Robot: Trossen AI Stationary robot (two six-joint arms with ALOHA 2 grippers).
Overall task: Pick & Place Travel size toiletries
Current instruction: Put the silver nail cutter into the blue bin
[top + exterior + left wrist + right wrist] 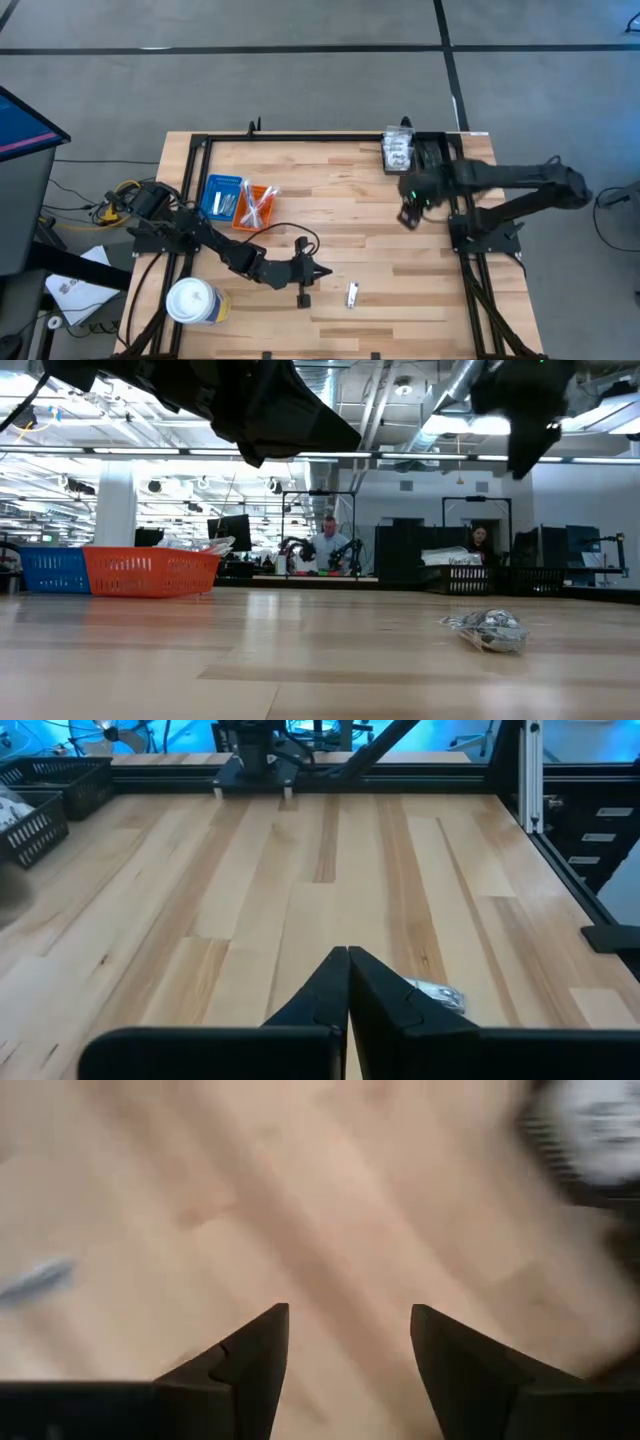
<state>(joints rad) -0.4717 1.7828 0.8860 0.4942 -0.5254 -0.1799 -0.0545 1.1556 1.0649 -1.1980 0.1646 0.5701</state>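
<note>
Reach step: right tool hangs open and empty; crinkly clear packet at seven o'clock needs grasping; left tool closed.

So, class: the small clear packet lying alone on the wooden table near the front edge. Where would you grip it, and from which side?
Judging from the views, grip the packet across its narrow middle, coming straight down from above. It lies flat and crumpled on the table, low with nothing beside it, so a sideways approach would likely just push it. The shut left pincer is nearest and would need to open first.
</note>
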